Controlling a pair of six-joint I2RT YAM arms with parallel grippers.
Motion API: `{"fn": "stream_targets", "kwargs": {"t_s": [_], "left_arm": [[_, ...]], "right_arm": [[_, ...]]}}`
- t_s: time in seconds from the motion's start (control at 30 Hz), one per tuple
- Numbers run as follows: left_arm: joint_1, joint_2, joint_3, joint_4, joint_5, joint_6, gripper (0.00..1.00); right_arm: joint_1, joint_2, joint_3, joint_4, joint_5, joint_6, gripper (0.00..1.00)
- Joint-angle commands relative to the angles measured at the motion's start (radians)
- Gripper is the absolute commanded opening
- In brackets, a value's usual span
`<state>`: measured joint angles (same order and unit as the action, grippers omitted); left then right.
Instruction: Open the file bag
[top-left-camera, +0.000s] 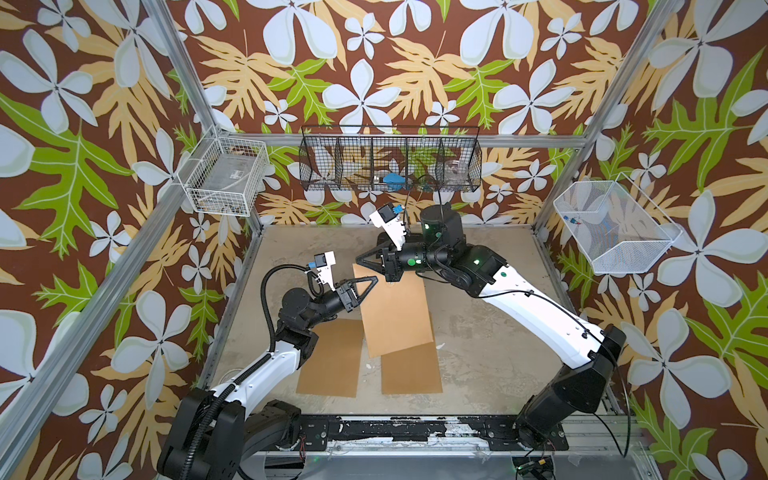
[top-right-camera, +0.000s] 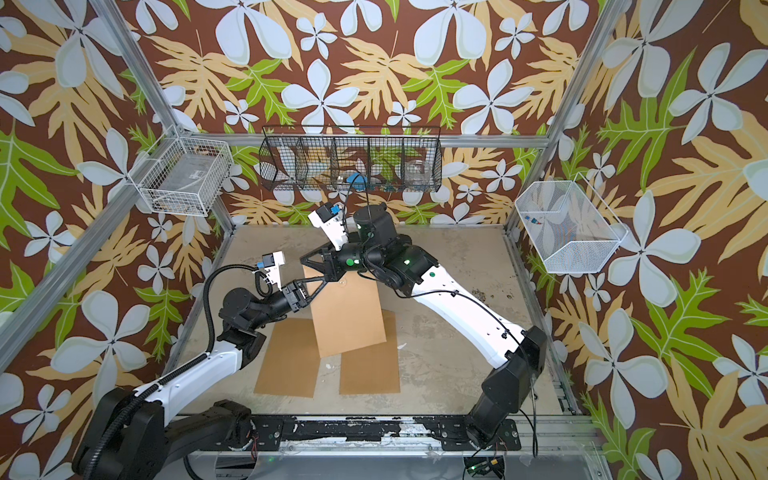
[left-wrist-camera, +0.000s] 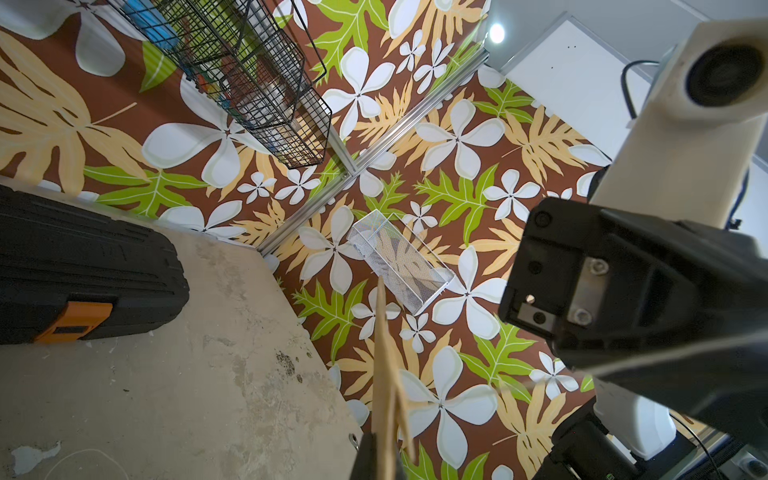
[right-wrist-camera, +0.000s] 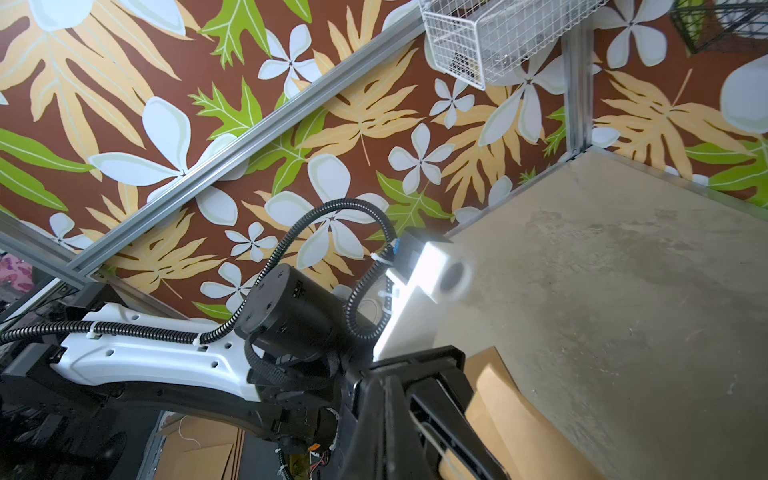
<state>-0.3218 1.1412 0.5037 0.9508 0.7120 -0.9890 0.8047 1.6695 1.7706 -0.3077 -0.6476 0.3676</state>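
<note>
**File bag (top-left-camera: 395, 316) aloft on a single corner pinch**

The file bag hangs tilted above the table (top-left-camera: 490, 332), overlapping one of the two other brown bags (top-left-camera: 330, 357) that lie flat beneath. The left gripper (top-left-camera: 375, 279) has its jaws closed on the bag's upper edge; the left wrist view shows the paper edge-on (left-wrist-camera: 384, 353), running down into them. The right gripper (top-left-camera: 357, 258) is closed too and sits at the bag's top edge, just beside the left one. A thin pale cord (right-wrist-camera: 434, 440) runs past its fingers (right-wrist-camera: 374, 424).

The likely failures come from that narrow hold. A pull from the right arm could swing the bag or slide it out of the pinch. A cord caught on its fastener could crease or tear the paper. The two grippers are also close enough to knock together.

Much is unclear — whether the cord is actually pinched, and whether the flap is loose or fastened. The right arm covers most of the bag's top edge in both top views.
</note>
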Motion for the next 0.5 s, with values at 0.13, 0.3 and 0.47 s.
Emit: {"fn": "stream_targets", "kwargs": {"t_s": [0.13, 0.3, 0.47], "left_arm": [[0.0, -0.003, 0.001, 0.048, -0.001, 0.001, 0.0], [0.0, -0.001, 0.015, 0.045, -0.026, 0.003, 0.0], [0.001, 0.006, 0.046, 0.032, -0.041, 0.008, 0.0]], "right_arm": [[0.049, 0.03, 0.032, 0.022, -0.009, 0.017, 0.0], [0.057, -0.014, -0.021, 0.031, 0.002, 0.024, 0.0], [0.056, -0.112, -0.138, 0.03, 0.082, 0.022, 0.0]]}}
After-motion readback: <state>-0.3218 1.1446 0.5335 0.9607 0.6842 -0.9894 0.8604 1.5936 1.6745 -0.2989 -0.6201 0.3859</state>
